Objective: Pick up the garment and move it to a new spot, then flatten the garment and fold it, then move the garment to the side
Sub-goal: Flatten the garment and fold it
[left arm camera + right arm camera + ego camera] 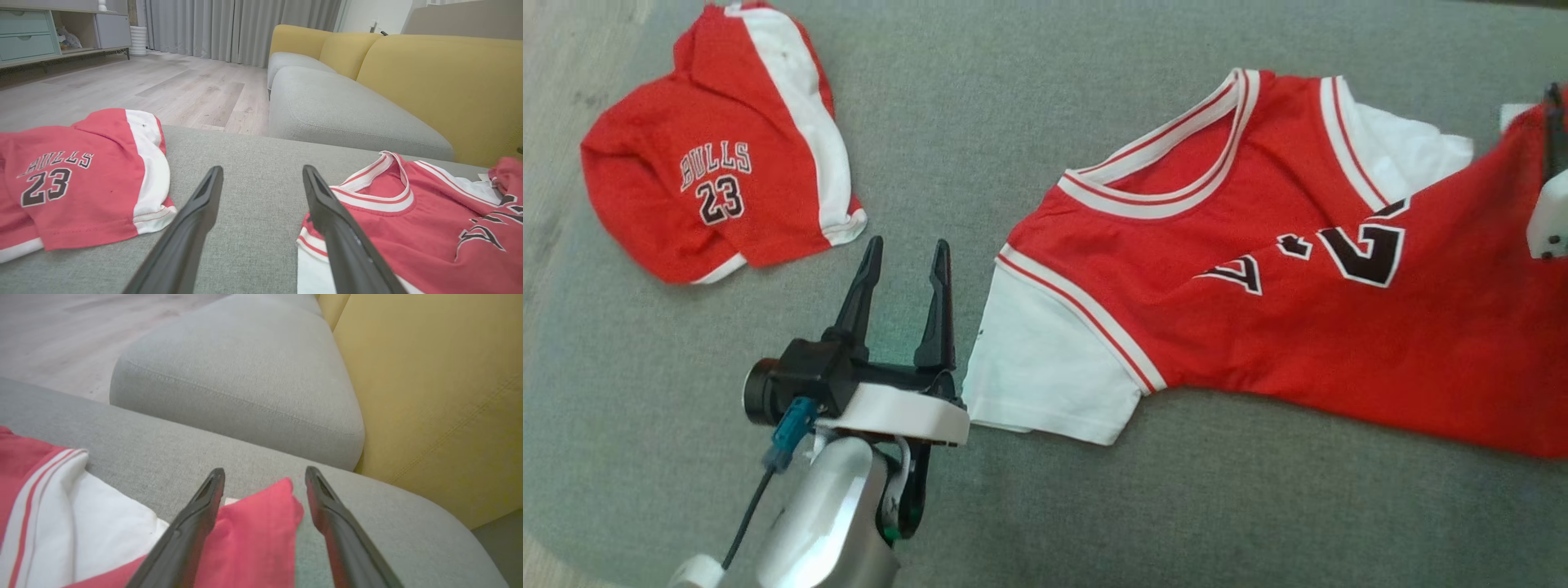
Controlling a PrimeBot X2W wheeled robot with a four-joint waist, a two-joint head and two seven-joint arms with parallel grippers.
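Jersey lies face up across the grey seat cushion, collar toward the far edge, body running off toward the robot's right. Its near white sleeve is spread flat. The chest print is broken by creases, and at the right end a red flap is turned over the far sleeve. Red shorts sit well apart at the far left of the cushion, bunched rather than flat. Left gripper hovers just beside the white sleeve, fingers spread wide with nothing between them, bare cushion under the tips in its wrist view. Right gripper is at the jersey's right end, released: jaws stand apart and a red corner of fabric lies loose between them on the cushion, not pinched. Yellow backrest stands beyond. Judgement: the jersey looks placed already, so the step in hand is the flattening, with folding not yet begun. The next move likely calls for the right gripper to take that turned-over corner and draw it out to the right, while the left pins or pulls the sleeve side, so the creases across the chest come out. Risk: pulling one end alone may drag the whole jersey instead of smoothing it.
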